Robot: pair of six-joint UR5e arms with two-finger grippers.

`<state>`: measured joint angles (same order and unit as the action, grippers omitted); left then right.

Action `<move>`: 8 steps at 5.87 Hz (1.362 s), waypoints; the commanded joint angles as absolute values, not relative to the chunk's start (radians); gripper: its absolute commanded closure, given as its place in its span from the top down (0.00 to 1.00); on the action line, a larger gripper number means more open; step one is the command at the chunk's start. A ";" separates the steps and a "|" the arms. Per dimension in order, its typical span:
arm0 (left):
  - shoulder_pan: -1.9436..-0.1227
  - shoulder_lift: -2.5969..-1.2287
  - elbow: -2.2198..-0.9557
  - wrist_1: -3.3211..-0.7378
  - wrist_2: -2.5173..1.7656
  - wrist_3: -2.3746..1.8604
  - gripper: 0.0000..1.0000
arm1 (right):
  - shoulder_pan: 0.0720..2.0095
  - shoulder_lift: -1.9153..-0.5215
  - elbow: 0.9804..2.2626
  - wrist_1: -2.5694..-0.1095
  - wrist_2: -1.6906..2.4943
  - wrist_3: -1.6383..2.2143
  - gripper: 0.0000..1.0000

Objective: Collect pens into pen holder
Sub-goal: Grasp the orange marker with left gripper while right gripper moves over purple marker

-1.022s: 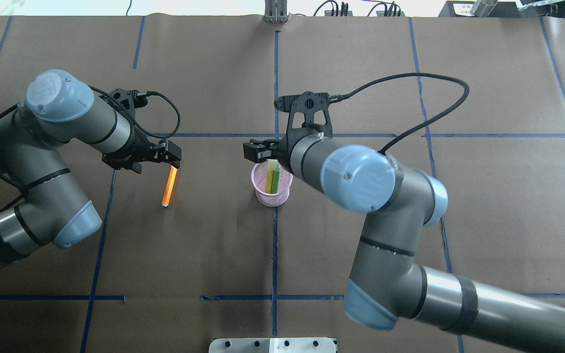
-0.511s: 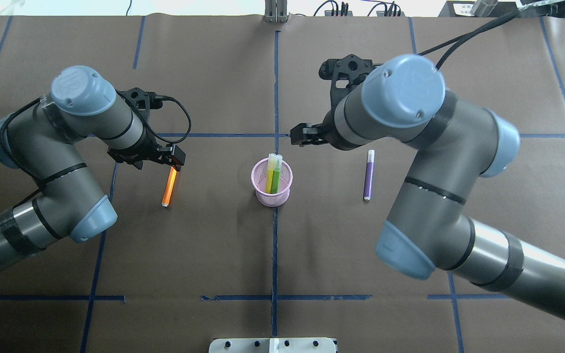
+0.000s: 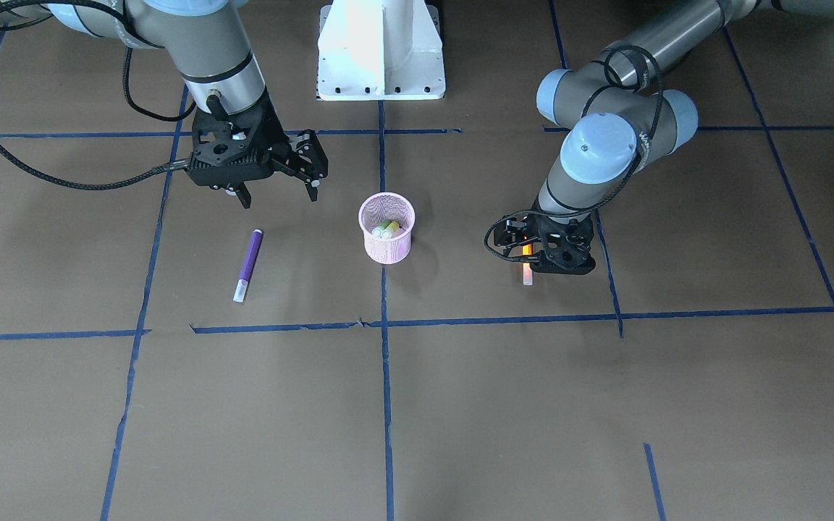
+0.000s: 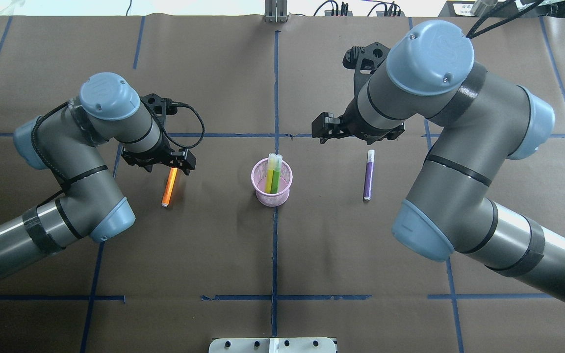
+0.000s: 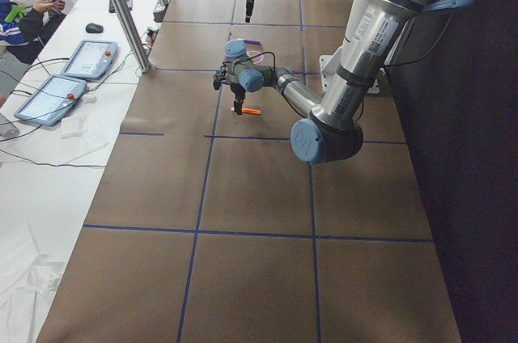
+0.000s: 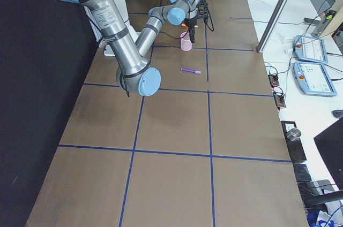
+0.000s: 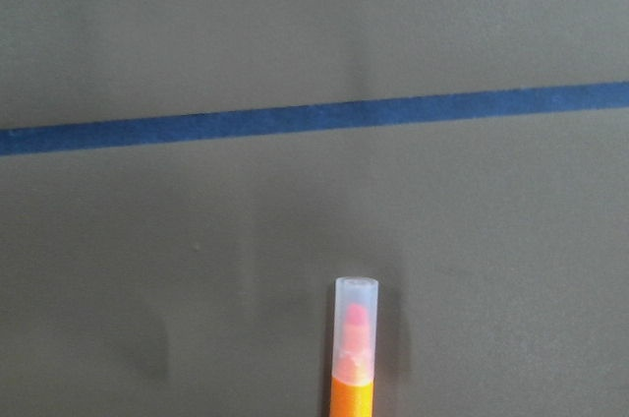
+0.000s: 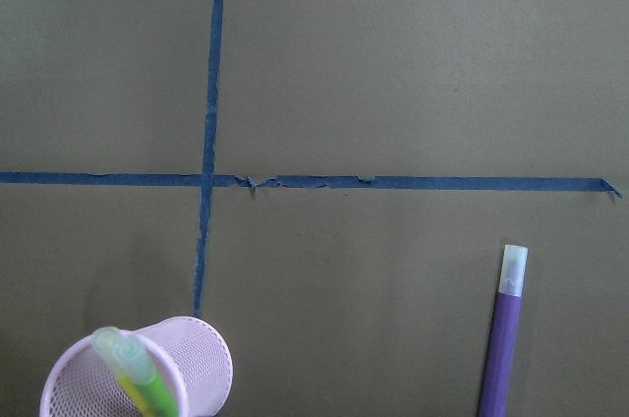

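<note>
Overhead exterior view is showing the pink cup (image 4: 282, 193) sitting mid-table on the blue tape line (image 4: 274, 245). The bright green pen (image 4: 275, 179) and the yellow-green pen (image 4: 269, 179) are standing in it, caps up, leaning toward its far rim.

A second ago the right gripper (image 3: 279, 189) was hanging directly over that cup. Now it is hovering off to the robot's right, just past the far end of the purple pen (image 4: 369, 177), jaws spread wide and carrying nothing. That is suggesting two of the four pens are delivered and the orange one is coming next.

The purple pen is lying flat to the cup's right, well apart from it. Its long axis is running near to far, almost parallel to the tape line, with the pale cap pointing away from the robot.

The orange pen (image 4: 168, 189) is lying flat to the cup's left, unmoved, cap also pointing away. The left gripper (image 4: 178, 163) has been edging in over that capped end. It is not pinching the pen yet.
</note>
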<state>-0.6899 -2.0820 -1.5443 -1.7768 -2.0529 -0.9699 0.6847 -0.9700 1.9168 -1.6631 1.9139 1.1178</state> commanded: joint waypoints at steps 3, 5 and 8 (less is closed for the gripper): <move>-0.684 -2.086 -1.528 -1.778 -2.052 -0.969 0.86 | 0.692 -0.979 1.933 -1.664 1.914 1.118 1.00; -0.684 -2.089 -1.519 -1.778 -2.052 -0.969 0.78 | 0.692 -0.980 1.937 -1.664 1.914 1.118 1.00; -0.684 -2.092 -1.514 -1.778 -2.052 -0.969 0.44 | 0.693 -0.989 1.940 -1.663 1.914 1.118 1.00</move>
